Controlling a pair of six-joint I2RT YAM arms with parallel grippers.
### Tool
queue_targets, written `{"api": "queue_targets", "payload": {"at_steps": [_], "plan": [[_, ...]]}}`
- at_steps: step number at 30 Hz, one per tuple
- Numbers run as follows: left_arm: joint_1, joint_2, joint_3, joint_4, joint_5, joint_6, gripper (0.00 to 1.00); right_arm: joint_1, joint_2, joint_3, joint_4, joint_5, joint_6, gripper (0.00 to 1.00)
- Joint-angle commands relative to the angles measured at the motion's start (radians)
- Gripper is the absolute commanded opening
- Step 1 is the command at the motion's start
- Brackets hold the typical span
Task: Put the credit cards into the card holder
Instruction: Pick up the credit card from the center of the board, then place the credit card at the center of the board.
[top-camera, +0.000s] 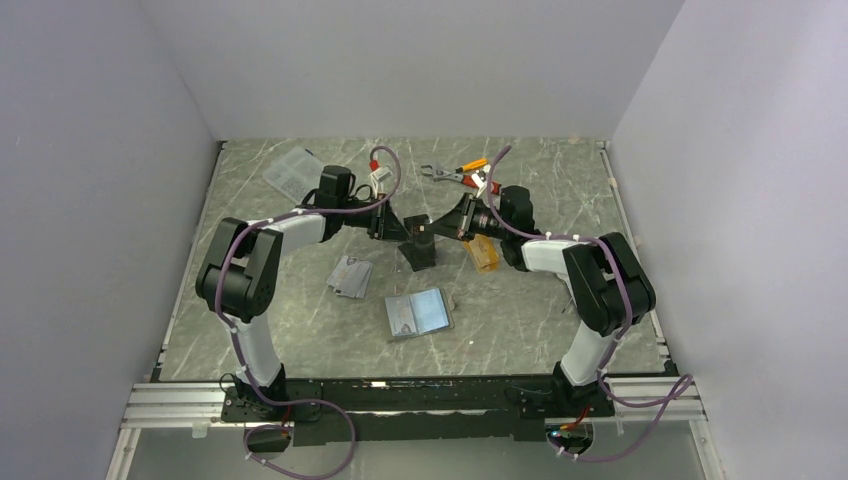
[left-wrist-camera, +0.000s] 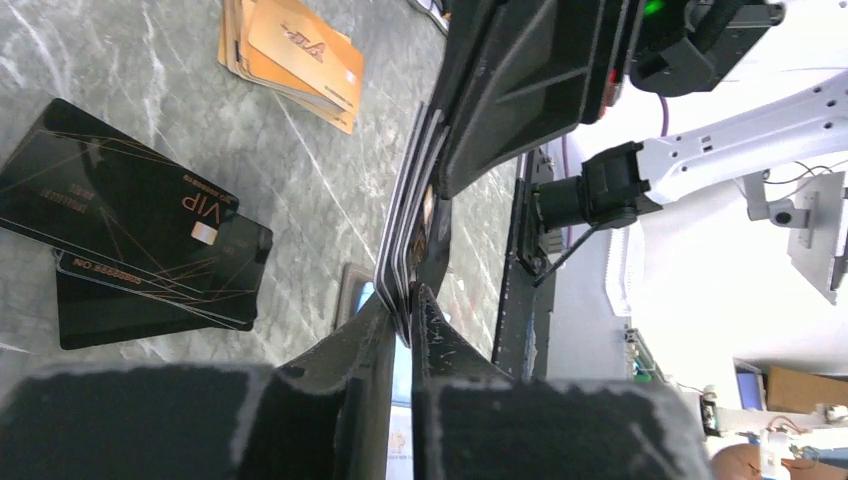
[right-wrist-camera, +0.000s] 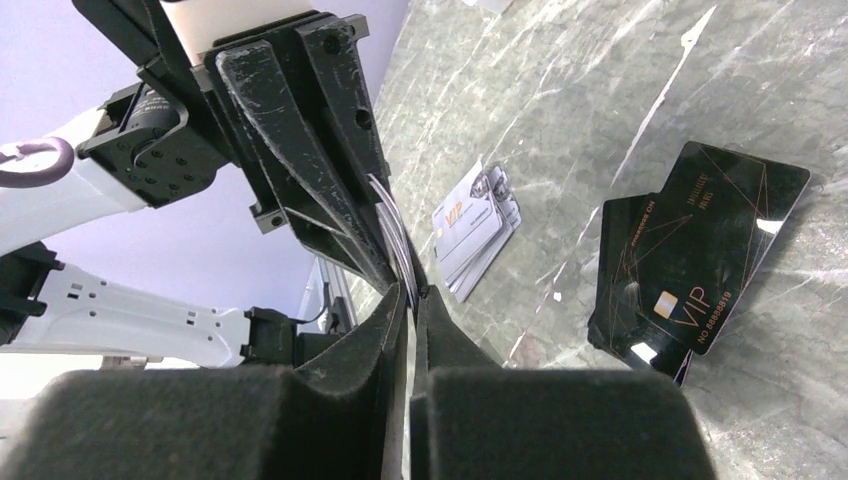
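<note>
Marbled table (top-camera: 300, 340), card stack (left-wrist-camera: 398, 240) pinched between left end effector (left-wrist-camera: 404, 300), right end effector (right-wrist-camera: 412, 296)

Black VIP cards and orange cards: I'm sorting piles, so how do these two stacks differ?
The black VIP cards are dark and glossy with thin gold lines; the orange cards are plain orange-gold. The black stack shows only a few fanned cards; the orange stack shows more layered edges. Both lie flat on the marble table.
</note>
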Motion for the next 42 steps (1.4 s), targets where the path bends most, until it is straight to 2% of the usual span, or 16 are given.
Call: {"api": "queue_targets", "payload": {"at_steps": [1,7,11,16,19,22,30,34,37,42], "plan": [[-0.008,0.002,0.029,0.050,0.075,-0.007,0.08,0.014,0.016,0.038,0.007,-0.026,-0.016,0.08],[0.006,0.000,0.013,0.099,0.080,-0.049,0.00,0.015,0.003,-0.002,0.024,-0.047,-0.011,0.24],[0.020,0.010,-0.001,0.157,0.081,-0.113,0.00,0.016,-0.005,-0.043,0.106,-0.071,0.037,0.35],[0.038,0.024,-0.013,0.202,0.062,-0.163,0.00,0.025,-0.019,-0.060,0.145,-0.075,0.055,0.38],[0.044,0.021,-0.025,0.222,0.061,-0.178,0.00,0.027,-0.021,-0.063,0.164,-0.069,0.069,0.36],[0.044,0.009,-0.034,0.224,0.060,-0.178,0.00,0.028,-0.016,-0.057,0.178,-0.067,0.087,0.28],[0.041,-0.007,-0.036,0.247,0.082,-0.199,0.20,0.057,-0.020,-0.016,0.062,-0.045,0.025,0.05],[0.041,-0.015,-0.043,0.277,0.097,-0.227,0.29,0.067,-0.027,-0.007,-0.003,-0.027,-0.019,0.00],[0.041,-0.024,-0.044,0.303,0.109,-0.245,0.36,0.071,-0.031,-0.009,-0.027,-0.029,-0.039,0.00],[0.041,-0.037,-0.040,0.330,0.123,-0.265,0.38,0.072,-0.045,-0.018,-0.063,-0.038,-0.070,0.00]]}}
